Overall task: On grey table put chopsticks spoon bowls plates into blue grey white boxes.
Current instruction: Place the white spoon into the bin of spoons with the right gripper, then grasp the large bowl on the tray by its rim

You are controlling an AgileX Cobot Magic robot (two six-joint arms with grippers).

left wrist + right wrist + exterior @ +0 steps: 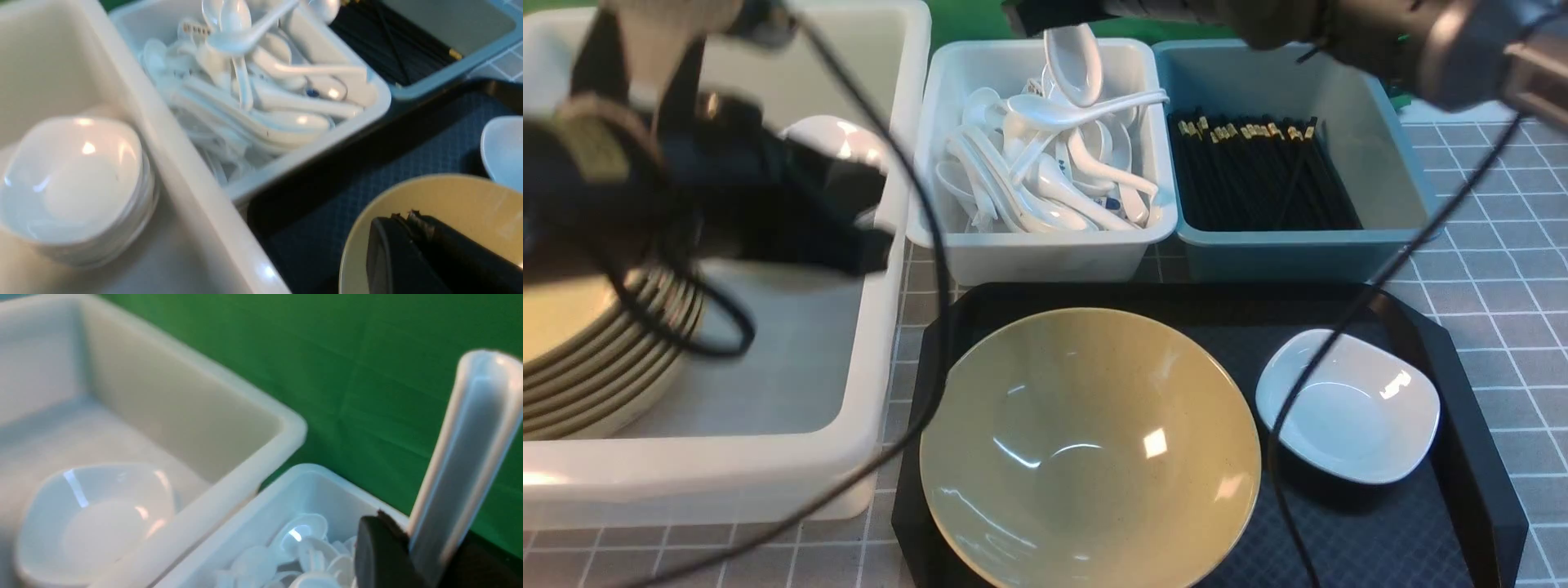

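1. Spoon (466,457): white, grooved handle. It is held tilted and raised above the bin, and the scoop is not shown.
2. Right gripper (429,563): closed on the lower part of the handle. One black finger (380,555) is pressed against one side. The other side is seen only as a dark blur.
3. Tub (184,412): large, milky white, with a rounded rim.
4. Bowl (98,522): white, rounded-square, glossy. It is set inside the tub near the wall next to the bin.
5. Bin (327,494): small, pale, placed just beside the tub.
6. Spoons (302,539): white, piled loosely in the bin, blurred.
7. Backdrop (367,355): green, seen behind both containers.
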